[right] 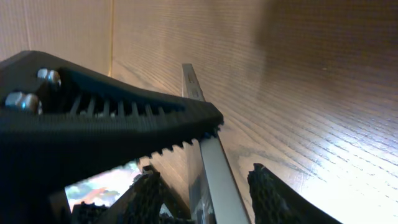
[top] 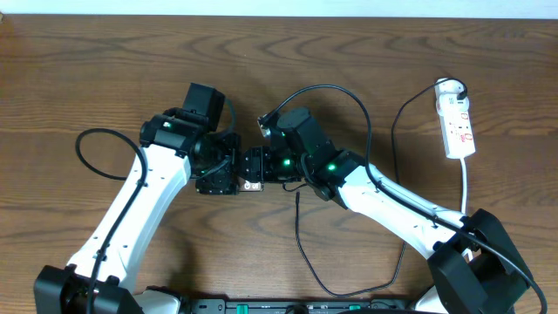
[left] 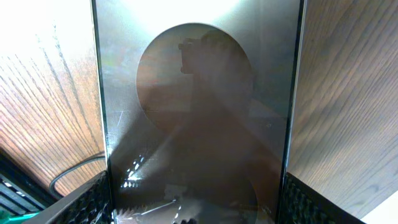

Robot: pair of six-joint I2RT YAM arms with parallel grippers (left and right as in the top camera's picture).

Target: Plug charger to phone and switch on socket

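The phone [top: 252, 168] is held above the middle of the table [top: 87, 70], between the two grippers. The left gripper [top: 228, 171] clamps it across its width; in the left wrist view the glossy slab [left: 199, 124] fills the space between the fingers [left: 93, 200]. The right gripper [top: 268, 166] meets it from the other side, and its fingers [right: 146, 194] straddle the phone's thin edge [right: 214, 163] with a small gap on each side. The charger [top: 301, 249] lies loose on the table, its plug tip just beside the right arm. The socket [top: 457, 118] lies at the far right, well apart from the phone.
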